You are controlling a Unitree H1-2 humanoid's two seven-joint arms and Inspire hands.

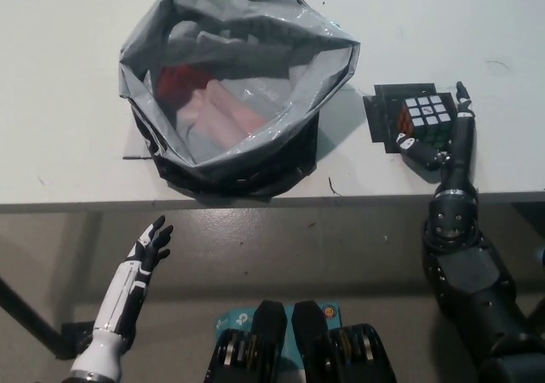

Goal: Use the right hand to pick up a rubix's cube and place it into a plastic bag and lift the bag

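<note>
The Rubik's cube (423,113), white face up and a red side showing, sits on a small black mat (383,119) at the table's right front. My black right hand (447,136) comes up from the table edge and stands open beside it, with fingers (464,106) along its right side and the thumb at its near side. The open grey plastic bag (336,77) stands left of the cube, and red and pale items show inside. My white left hand (146,254) rests open at the lower left, below the table edge.
The white table (77,145) ends at a front edge just below the bag and the mat. A narrow strip of table separates the bag's right wall from the mat. Below the edge is grey floor.
</note>
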